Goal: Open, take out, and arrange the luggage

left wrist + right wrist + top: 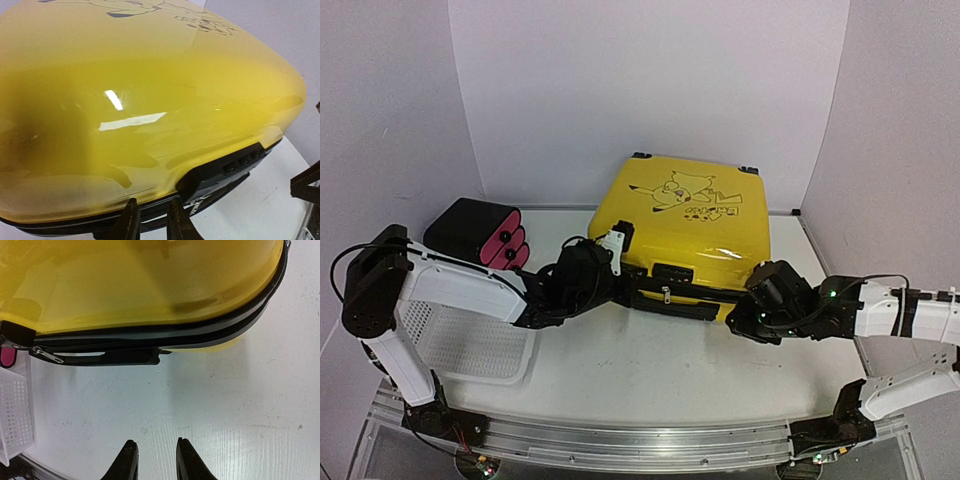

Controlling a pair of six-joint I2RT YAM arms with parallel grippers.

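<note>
Left hand (152,202): fingers narrowly parted, nothing visibly gripped, tips right at the zipper band (220,172) of the luggage (150,100) directly ahead. Right hand (156,442): part open, empty, over the surface (210,405). The band's long run lies crosswise farther ahead of it, so the left hand is nearer.

Parted end effector (156,442) hangs near zipped luggage (150,280).

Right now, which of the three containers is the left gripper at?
The yellow suitcase: left gripper is at its black zipper band; the black case and white basket lie apart.
</note>
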